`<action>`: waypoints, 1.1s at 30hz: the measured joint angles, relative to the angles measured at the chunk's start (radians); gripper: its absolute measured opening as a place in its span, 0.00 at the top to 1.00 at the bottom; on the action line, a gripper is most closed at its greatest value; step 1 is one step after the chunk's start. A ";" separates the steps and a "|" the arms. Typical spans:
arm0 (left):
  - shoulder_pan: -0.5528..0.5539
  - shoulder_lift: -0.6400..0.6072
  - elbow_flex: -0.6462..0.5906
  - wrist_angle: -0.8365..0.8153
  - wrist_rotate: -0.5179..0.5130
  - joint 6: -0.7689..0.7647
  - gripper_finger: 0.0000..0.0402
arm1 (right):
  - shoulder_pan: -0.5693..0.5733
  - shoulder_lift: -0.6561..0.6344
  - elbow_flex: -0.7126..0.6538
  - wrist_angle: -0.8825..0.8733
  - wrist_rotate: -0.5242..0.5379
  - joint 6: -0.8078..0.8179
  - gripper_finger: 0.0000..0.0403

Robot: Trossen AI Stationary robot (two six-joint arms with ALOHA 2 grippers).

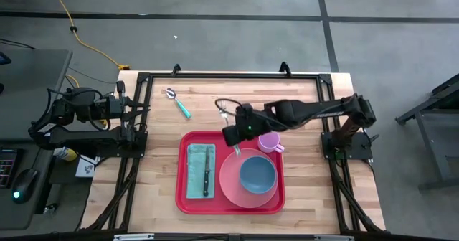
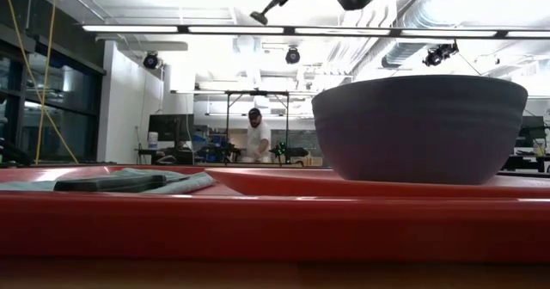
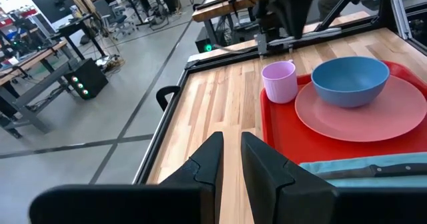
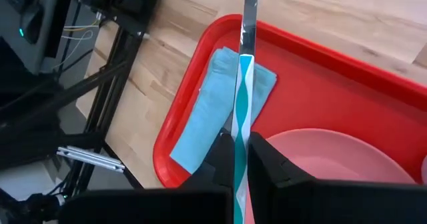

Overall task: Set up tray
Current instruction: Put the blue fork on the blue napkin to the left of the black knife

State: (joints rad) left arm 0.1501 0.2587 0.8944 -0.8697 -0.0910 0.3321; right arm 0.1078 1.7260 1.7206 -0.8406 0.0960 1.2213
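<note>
The red tray lies in the middle of the table. On it are a blue napkin with a black knife, a pink plate with a blue bowl, and a lilac cup. My right gripper is above the tray's far edge, shut on a piece of cutlery with a teal-and-white handle; its head runs out of the wrist view. A teal-handled spoon lies on the table beyond the tray. My left gripper waits part open at the table's left edge. My right gripper pinches the cutlery's teal handle between its two fingers. The piece lies across the fingers and sticks out on both sides of them, metal neck on one side. It is lifted clear, high above the tray and napkin.
The black frame rails run along the table's far edge and sides. Bare wood lies left of the tray and between the tray and the far edge. A person stands far off in the room.
</note>
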 joint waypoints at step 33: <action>0.000 0.000 0.000 0.010 0.005 -0.033 0.79 | 0.282 0.231 -0.001 0.195 0.209 0.133 1.00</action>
State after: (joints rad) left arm 0.1504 0.2586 0.8944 -0.8597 -0.0860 0.2987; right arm 0.3903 1.9570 1.7199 -0.6452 0.3049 1.3542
